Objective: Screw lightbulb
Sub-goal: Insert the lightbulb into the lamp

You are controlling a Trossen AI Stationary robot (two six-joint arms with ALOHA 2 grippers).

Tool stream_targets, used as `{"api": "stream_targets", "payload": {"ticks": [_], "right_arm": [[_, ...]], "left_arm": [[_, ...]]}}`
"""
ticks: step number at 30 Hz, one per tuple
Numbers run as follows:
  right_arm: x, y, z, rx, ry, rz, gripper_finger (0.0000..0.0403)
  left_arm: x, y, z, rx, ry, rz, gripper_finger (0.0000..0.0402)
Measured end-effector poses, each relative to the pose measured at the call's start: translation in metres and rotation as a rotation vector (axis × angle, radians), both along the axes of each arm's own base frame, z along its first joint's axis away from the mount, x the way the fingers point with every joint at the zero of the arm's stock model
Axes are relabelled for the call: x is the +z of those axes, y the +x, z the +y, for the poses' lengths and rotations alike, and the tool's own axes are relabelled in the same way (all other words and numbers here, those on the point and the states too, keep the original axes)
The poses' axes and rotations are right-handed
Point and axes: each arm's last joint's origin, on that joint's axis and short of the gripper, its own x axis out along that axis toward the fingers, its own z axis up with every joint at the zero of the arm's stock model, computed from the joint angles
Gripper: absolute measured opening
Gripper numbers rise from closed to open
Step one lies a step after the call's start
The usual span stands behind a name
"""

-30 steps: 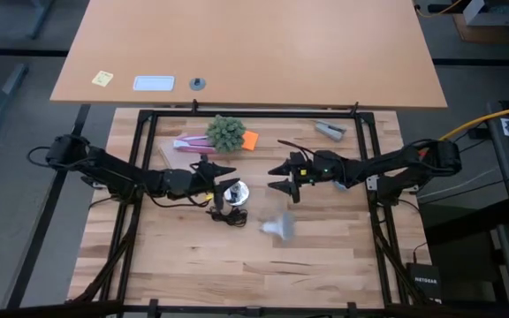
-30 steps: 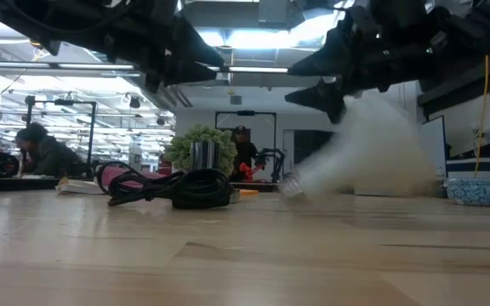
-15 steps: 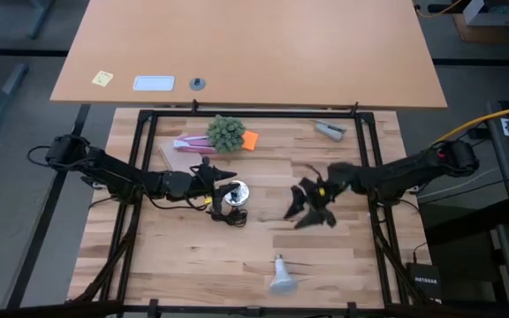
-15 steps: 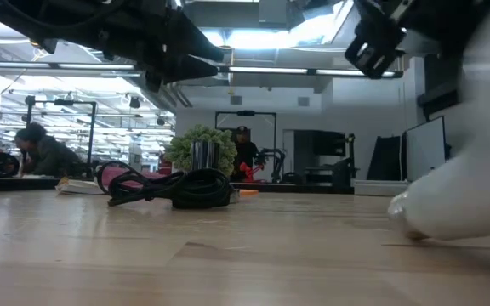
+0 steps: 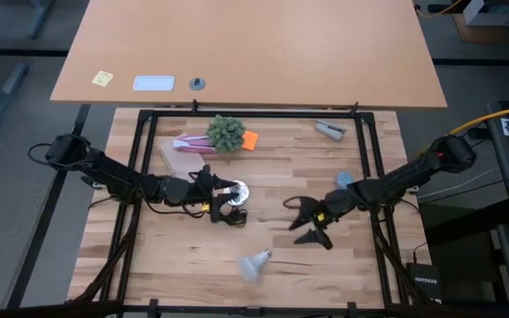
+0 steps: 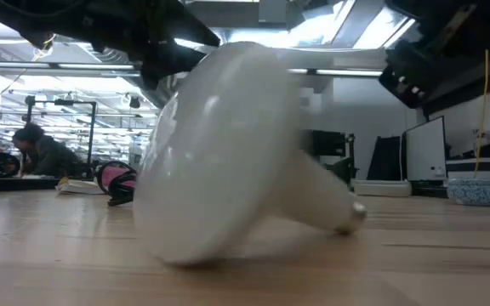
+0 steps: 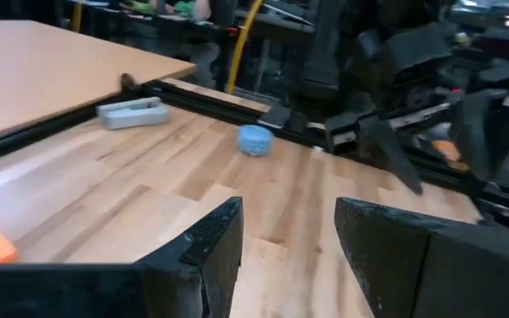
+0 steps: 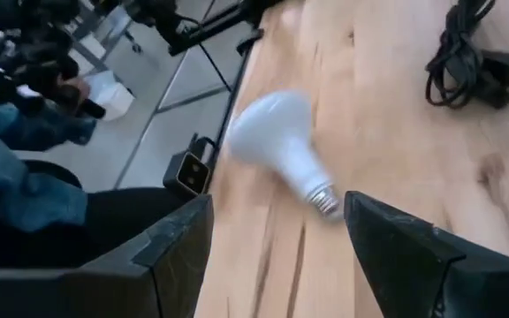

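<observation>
Just ahead of the partly open right gripper point(image 5: 306, 223), the frosted white cone-shaped lightbulb point(image 5: 255, 262) is lying loose after rolling away, so it's needing a re-grab, while the half-open left gripper point(image 5: 212, 188) is hovering at the silver socket cylinder point(image 5: 234, 193).

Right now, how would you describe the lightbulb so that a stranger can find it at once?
Look at the wooden table, at its near edge, away from the plant. The lightbulb lies there on its side, alone, in front of the open right claw. It is the only frosted white dome with a grey screw base; the socket by the left claw is an upright cylinder, with a black cord.
</observation>
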Motion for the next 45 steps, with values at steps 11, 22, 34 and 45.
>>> {"api": "stream_targets", "payload": {"ticks": [11, 22, 34, 45], "right_arm": [[-0.03, 0.007, 0.012, -0.184, -0.165, 0.061, 0.0259], [-0.071, 0.041, 0.011, -0.287, -0.166, 0.2, 0.0259], [-0.087, 0.067, 0.02, -0.271, -0.189, 0.243, 0.0259], [-0.086, 0.067, 0.022, -0.249, -0.173, 0.244, 0.0259]], "left_arm": [[0.012, -0.004, -0.039, -0.289, -0.135, -0.04, 0.017], [0.005, -0.016, -0.073, -0.319, -0.393, -0.013, 0.017], [-0.047, 0.012, -0.123, -0.304, -0.743, 0.193, 0.017], [-0.067, 0.054, -0.136, -0.283, -0.71, 0.23, 0.017]]}}
